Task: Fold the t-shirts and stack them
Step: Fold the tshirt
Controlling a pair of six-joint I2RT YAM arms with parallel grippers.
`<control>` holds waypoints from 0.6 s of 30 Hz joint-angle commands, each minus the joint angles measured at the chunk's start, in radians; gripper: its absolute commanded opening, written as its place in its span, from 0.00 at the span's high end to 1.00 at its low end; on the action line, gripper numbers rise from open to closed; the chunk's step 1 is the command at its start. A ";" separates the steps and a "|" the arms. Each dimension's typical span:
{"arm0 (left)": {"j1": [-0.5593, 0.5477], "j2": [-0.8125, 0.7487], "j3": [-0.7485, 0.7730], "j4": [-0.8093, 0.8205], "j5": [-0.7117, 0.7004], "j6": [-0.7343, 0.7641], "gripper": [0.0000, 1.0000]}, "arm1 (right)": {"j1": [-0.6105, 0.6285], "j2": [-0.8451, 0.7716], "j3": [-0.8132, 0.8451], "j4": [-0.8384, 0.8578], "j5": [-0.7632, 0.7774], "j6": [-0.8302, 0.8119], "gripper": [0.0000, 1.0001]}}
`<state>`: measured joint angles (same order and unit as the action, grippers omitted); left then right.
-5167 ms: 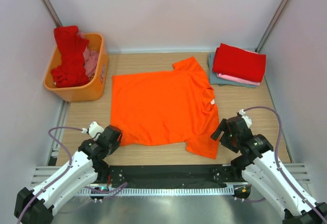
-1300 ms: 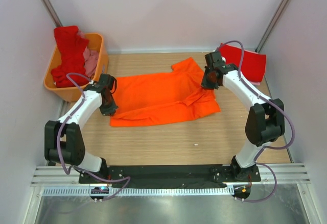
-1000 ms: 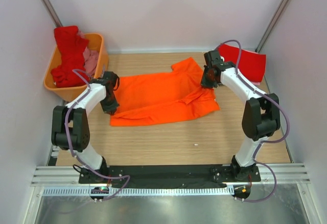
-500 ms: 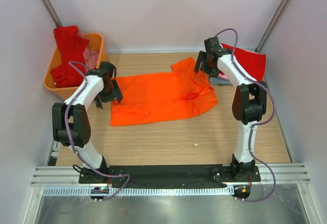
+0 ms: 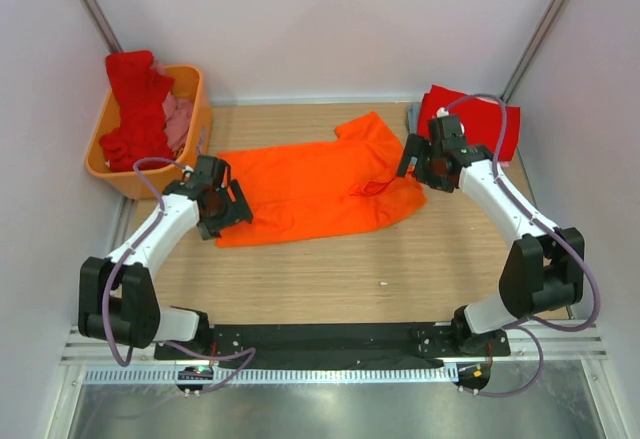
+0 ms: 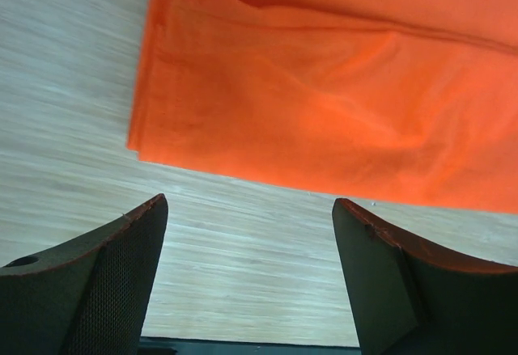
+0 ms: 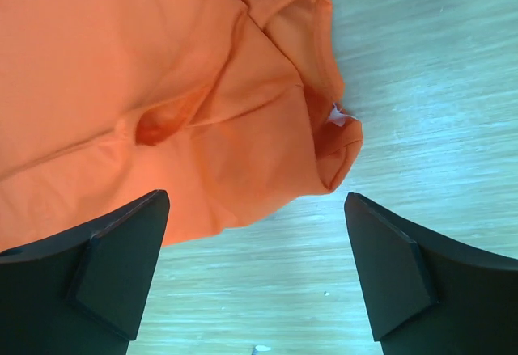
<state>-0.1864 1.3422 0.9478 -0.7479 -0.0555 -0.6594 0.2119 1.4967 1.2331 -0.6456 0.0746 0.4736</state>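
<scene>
A bright orange t-shirt [image 5: 315,191] lies folded in half on the wooden table, one sleeve sticking out toward the back. My left gripper [image 5: 232,211] hovers open at its left end; in the left wrist view the orange t-shirt [image 6: 324,88] lies just beyond the left gripper [image 6: 249,201], with only bare wood between the jaws. My right gripper [image 5: 410,166] hovers open at the collar end. In the right wrist view the white neck label [image 7: 340,116] shows at the fold, and the right gripper [image 7: 256,196] holds nothing.
An orange plastic basket [image 5: 190,174] at the back left holds a red t-shirt [image 5: 135,109] and a pink one [image 5: 178,119]. A stack of folded shirts, red on top [image 5: 475,124], sits at the back right just behind my right arm. White walls close in three sides.
Both grippers have opened and let go of the orange t-shirt's folded-over edge. Both have lifted and drawn back slightly toward the near side.
</scene>
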 commanded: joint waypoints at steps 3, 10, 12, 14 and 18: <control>-0.035 0.020 -0.049 0.154 0.074 -0.046 0.17 | -0.049 -0.006 -0.153 0.145 -0.117 -0.018 0.00; -0.038 0.000 -0.112 0.213 0.063 -0.057 0.18 | -0.120 0.026 -0.236 0.340 -0.217 -0.032 0.00; -0.038 -0.005 -0.112 0.214 0.063 -0.049 0.18 | -0.149 0.043 -0.259 0.392 -0.295 -0.018 0.00; -0.038 -0.006 -0.113 0.214 0.033 -0.042 0.18 | -0.174 0.068 -0.268 0.446 -0.338 -0.007 0.00; -0.038 -0.003 -0.124 0.220 0.017 -0.042 0.18 | -0.177 0.114 -0.296 0.481 -0.372 -0.001 0.00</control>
<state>-0.2207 1.3670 0.8318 -0.5701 -0.0147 -0.7029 0.0322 1.5871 0.9638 -0.2653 -0.2184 0.4664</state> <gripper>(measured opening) 0.824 0.996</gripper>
